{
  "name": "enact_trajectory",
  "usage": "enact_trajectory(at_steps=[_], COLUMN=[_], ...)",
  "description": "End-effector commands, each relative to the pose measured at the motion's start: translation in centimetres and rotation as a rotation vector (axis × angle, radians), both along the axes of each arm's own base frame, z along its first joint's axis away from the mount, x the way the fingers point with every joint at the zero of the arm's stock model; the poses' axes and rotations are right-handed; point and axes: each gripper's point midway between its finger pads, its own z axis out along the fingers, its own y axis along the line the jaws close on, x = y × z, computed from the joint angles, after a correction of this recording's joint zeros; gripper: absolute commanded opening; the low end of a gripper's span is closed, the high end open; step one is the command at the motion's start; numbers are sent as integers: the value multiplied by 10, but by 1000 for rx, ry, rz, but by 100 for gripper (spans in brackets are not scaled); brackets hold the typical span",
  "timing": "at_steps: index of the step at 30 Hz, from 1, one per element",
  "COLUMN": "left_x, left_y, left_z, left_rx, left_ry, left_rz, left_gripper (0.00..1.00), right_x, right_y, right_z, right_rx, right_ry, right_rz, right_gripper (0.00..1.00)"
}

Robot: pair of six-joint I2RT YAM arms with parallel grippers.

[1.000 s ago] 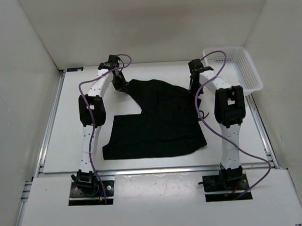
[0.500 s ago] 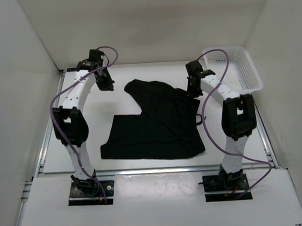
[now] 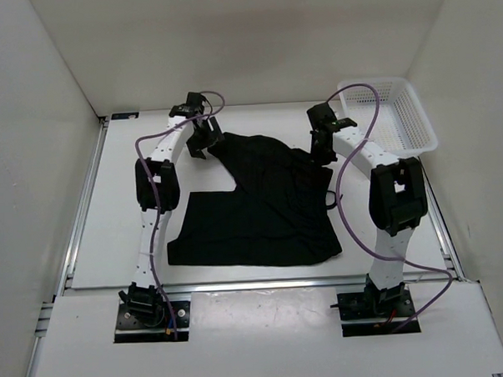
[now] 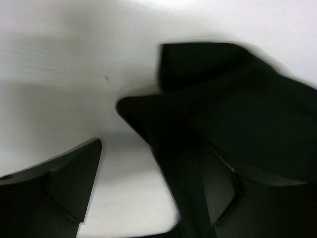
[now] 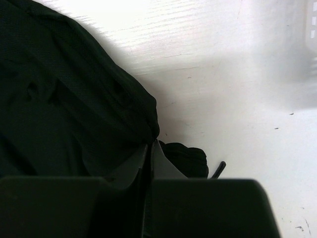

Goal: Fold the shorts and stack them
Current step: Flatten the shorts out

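The black shorts (image 3: 260, 201) lie spread on the white table (image 3: 118, 203), with one part reaching toward the far left. My left gripper (image 3: 201, 141) is at that far-left corner. In the left wrist view it (image 4: 151, 151) stands open, and the shorts' edge (image 4: 237, 114) lies under the right finger (image 4: 220, 191) and into the gap. My right gripper (image 3: 323, 148) is at the shorts' far-right edge. Its fingertips (image 5: 150, 148) are shut on a bunched fold of the shorts (image 5: 74, 94). A drawstring end (image 5: 219, 169) pokes out beside them.
A white mesh basket (image 3: 394, 115) stands at the back right corner, just beyond the right arm. White walls enclose the table on three sides. A loop of drawstring (image 3: 331, 197) lies at the shorts' right side.
The left arm swung out to the left, then came back to the shorts' far-left corner, and its jaws have opened. The right gripper closed on the shorts' right edge.
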Motion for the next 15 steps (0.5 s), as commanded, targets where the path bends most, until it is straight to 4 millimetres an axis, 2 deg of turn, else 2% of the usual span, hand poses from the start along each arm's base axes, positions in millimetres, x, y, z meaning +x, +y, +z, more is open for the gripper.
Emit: enact_trajectory(at_steps=[1,3,4,6,7,8,9,11,15], left_x=[11,16,17,17,17,13,9,2,-22], left_y=[-12,-23,-24,-31,-31,-23,-22,-6,37], left_z=[20,15,14,15,15,14,16,21,50], left_rx=[-81,-99,-100,-114,-115,-110,-108,-66,11], left_ry=[-45,-56,-58,-63,-64,-47,-39,-34,-56], left_rz=[7,-2,-2,-9,-9,4,5,29,101], left_gripper=[89,89,85,42,16,10,10,10,10], right_x=[4,5,7,5,5,7,7,7,1], right_y=[-1,-1,0,-1,-1,-1,-1,-1,-3], right_z=[3,2,5,5,5,8,8,8,1], right_rx=[-19,-22,-19,-22,-22,-23,-23,-23,-28], right_ry=[-2,5,-4,5,5,-3,-3,-3,11], right_rz=[2,2,2,2,2,10,10,10,10], right_gripper=[0,0,0,0,0,0,0,0,0])
